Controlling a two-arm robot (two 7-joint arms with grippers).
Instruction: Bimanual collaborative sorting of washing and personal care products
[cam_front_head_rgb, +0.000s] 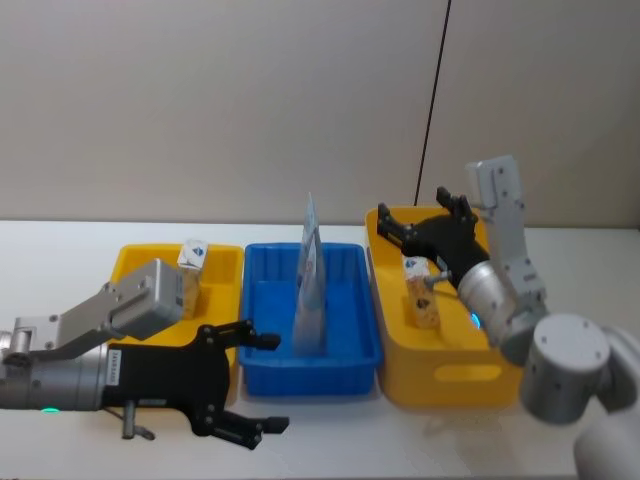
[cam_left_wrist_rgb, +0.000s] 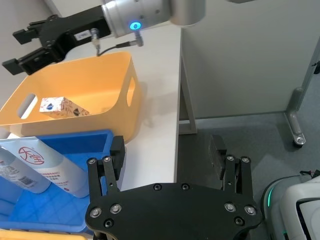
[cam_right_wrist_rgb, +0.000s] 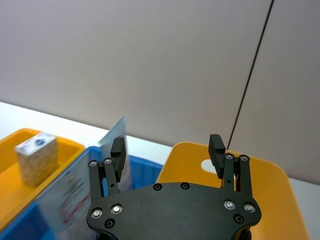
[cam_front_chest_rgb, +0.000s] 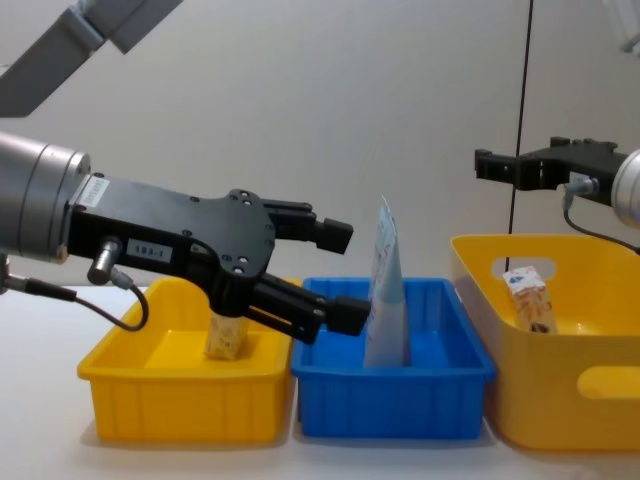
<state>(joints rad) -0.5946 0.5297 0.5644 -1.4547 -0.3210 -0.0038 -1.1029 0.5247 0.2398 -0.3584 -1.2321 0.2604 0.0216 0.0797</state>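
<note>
Looks all but sorted: carton (cam_front_head_rgb: 191, 270) standing in the left yellow bin (cam_front_head_rgb: 140, 256), second carton (cam_front_head_rgb: 423, 292) leaning in the right yellow bin (cam_front_head_rgb: 450, 376), pouch (cam_front_head_rgb: 310, 290) upright in the blue bin (cam_front_head_rgb: 310, 378). Left gripper (cam_front_head_rgb: 268, 383) gaping, empty, before the blue bin; right gripper (cam_front_head_rgb: 412, 212) spread, empty, over its bin's far end.

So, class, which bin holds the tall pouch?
The blue bin in the middle, between the left yellow bin and right yellow bin; the pouch stands upright inside.

Glossy pale-blue pouch (cam_front_head_rgb: 310, 300), printed card cartons (cam_front_head_rgb: 423, 303), smooth plastic bins (cam_front_head_rgb: 310, 381), matt black left pincer (cam_front_head_rgb: 272, 383)
</note>
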